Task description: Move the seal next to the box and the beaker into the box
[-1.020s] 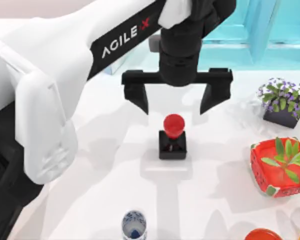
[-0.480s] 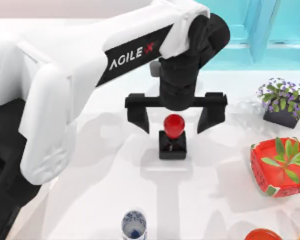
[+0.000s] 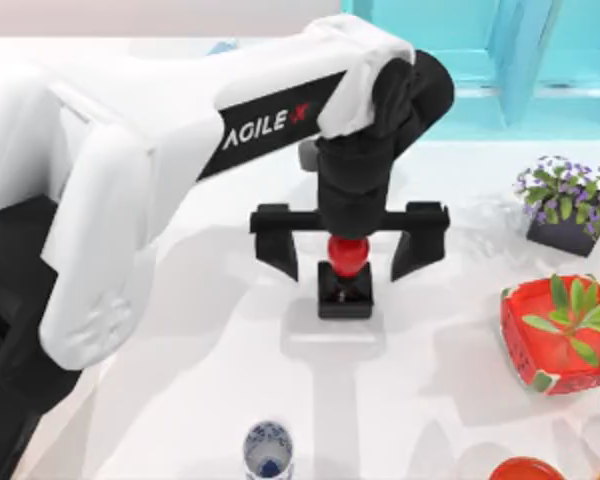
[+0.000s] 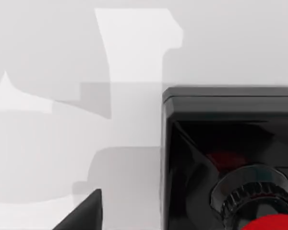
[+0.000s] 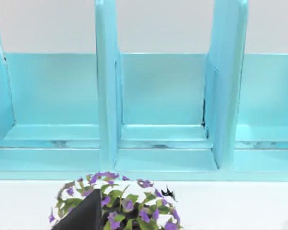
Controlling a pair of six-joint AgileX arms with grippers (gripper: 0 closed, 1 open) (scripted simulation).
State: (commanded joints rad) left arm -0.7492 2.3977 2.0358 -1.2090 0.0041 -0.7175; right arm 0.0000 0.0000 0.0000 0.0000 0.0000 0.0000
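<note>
The seal (image 3: 345, 292) stands upright at the table's middle, a black square block with a red knob (image 3: 347, 256). My left gripper (image 3: 347, 268) hangs open over it, one finger (image 3: 280, 248) on each side of the knob with a gap on both sides. The left wrist view shows the seal's black base (image 4: 221, 139) up close and the red knob (image 4: 273, 223) at the edge. The beaker (image 3: 268, 451), a white cup with a blue pattern, stands near the front edge, apart from the gripper. The box is out of view. My right arm is parked off to the right, facing the shelf.
A turquoise shelf (image 3: 500, 50) runs along the back right, also seen as the shelf (image 5: 163, 96) in the right wrist view. A purple flower pot (image 3: 568, 205) and a red planter (image 3: 558, 330) stand at the right. An orange object (image 3: 525, 470) sits at the front right.
My left gripper has come down and forward over the seal; its open fingers now flank the red knob. The seal and beaker have not moved.
</note>
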